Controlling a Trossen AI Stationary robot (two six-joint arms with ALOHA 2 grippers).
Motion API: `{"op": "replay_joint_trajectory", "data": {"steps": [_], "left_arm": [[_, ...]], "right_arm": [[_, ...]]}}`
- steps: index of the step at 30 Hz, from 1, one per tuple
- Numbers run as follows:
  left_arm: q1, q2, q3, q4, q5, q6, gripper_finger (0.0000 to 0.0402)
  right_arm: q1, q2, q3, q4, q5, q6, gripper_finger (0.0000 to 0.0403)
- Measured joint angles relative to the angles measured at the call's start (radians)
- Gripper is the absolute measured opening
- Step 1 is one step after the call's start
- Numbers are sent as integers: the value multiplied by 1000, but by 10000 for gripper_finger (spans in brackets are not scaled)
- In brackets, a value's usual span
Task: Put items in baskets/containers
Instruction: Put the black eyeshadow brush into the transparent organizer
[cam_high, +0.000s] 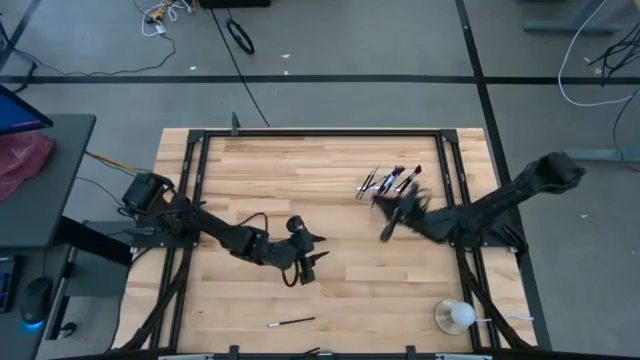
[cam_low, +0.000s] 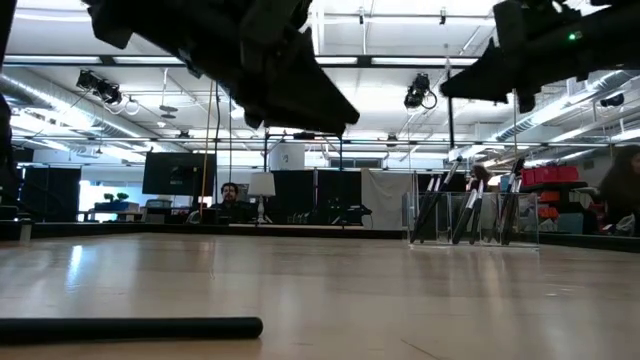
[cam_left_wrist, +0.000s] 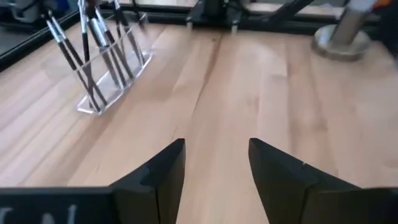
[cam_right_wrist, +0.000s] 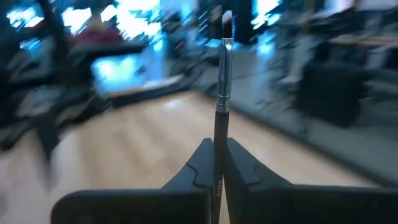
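The right end effector (cam_right_wrist: 216, 163) is clamped on 1 makeup brush (cam_right_wrist: 221, 81), bristles pointing away from the wrist, and hovers just beside the clear tray (cam_high: 390, 182), probably so the handle can drop in among the brushes already standing there. The left end effector (cam_left_wrist: 216, 163) hangs open and empty over mid-bench. The high and low views show a stray brush (cam_high: 291, 322) near the bench's (cam_high: 350, 280) front edge; the right wrist view alone shows the grip.
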Motion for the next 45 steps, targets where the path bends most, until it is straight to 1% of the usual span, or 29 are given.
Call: {"op": "replay_joint_trajectory", "data": {"steps": [2, 5, 7, 10, 14, 19, 21, 25, 29, 38, 45], "left_arm": [[-10, 15, -1, 5, -32, -19, 183], [-20, 41, 0, 8, -84, -39, 178], [-21, 56, -1, 5, -110, -55, 177], [-19, 75, -1, 19, -136, -75, 177], [-17, 91, -1, 32, -136, -85, 177], [-16, 93, -1, 34, -136, -95, 177], [-16, 93, -1, 36, -136, -93, 177], [-16, 93, -1, 37, -136, -94, 177], [-17, 93, -1, 38, -135, -94, 177], [-16, 93, -1, 38, -135, -92, 177], [-16, 93, -1, 38, -135, -92, 177]], "right_arm": [[-25, -107, -40, 1, 45, -39, 8], [-92, -230, -84, 3, 48, -66, 8], [-146, -276, -119, 2, 47, -59, 8], [-238, -291, -178, 9, 21, 36, 8], [-345, -260, -238, 21, -25, 148, 8], [-406, -217, -256, 53, -99, 216, 8], [-413, -196, -255, 71, -123, 219, 8], [-414, -145, -255, 97, -126, 232, 9], [-414, -84, -255, 104, -126, 277, 9], [-414, 58, -255, 222, -126, 302, 10], [-414, 115, -255, 231, -151, 331, 15]]}}
